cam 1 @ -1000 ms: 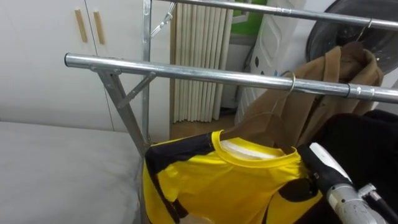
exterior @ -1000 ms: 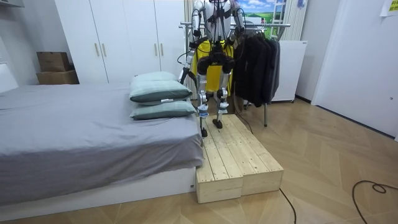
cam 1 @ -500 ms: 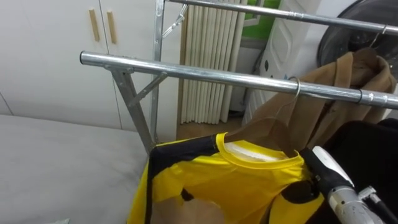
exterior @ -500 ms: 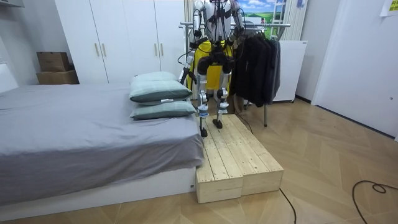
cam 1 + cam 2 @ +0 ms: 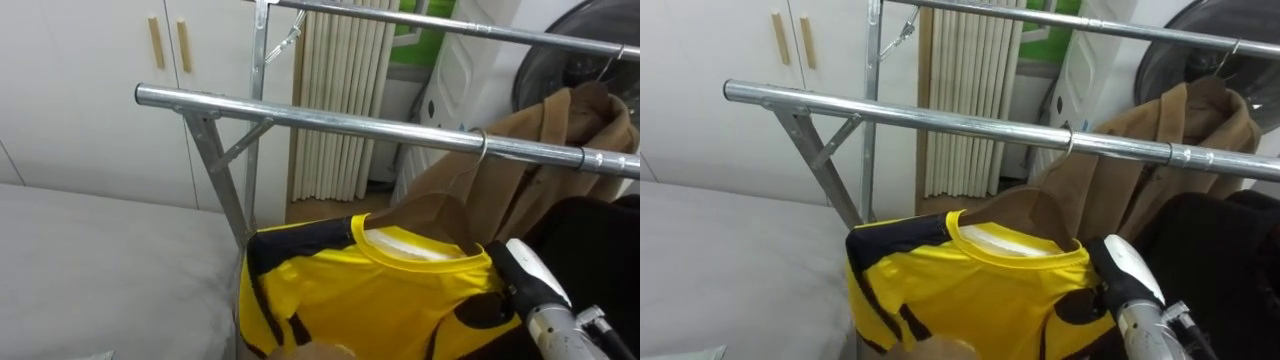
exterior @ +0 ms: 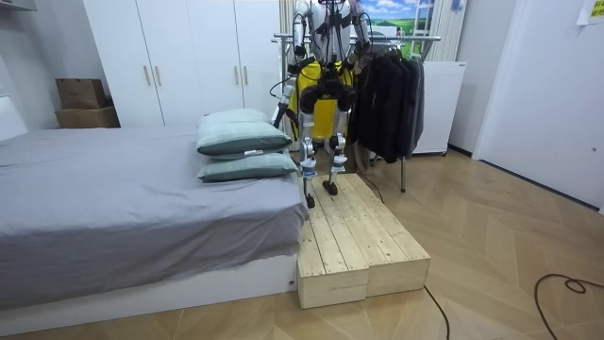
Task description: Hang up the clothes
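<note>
Yellow shirt [image 5: 385, 290] sits just below the rail [image 5: 330, 117], beside a brown coat [image 5: 560, 130] | right hand [image 5: 490, 302] against shirt's shoulder, I cannot tell its hold | left hand [image 5: 312, 350] under the shirt, blurred, likewise unreadable.

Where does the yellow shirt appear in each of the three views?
Left eye view: the yellow shirt is at lower centre, below the metal rail.
Right eye view: shirt at lower centre, slightly further left.
Room view: shirt at top centre, beyond the robot.
Shared landmark: the white wardrobe, left of the shirt in all.
</note>
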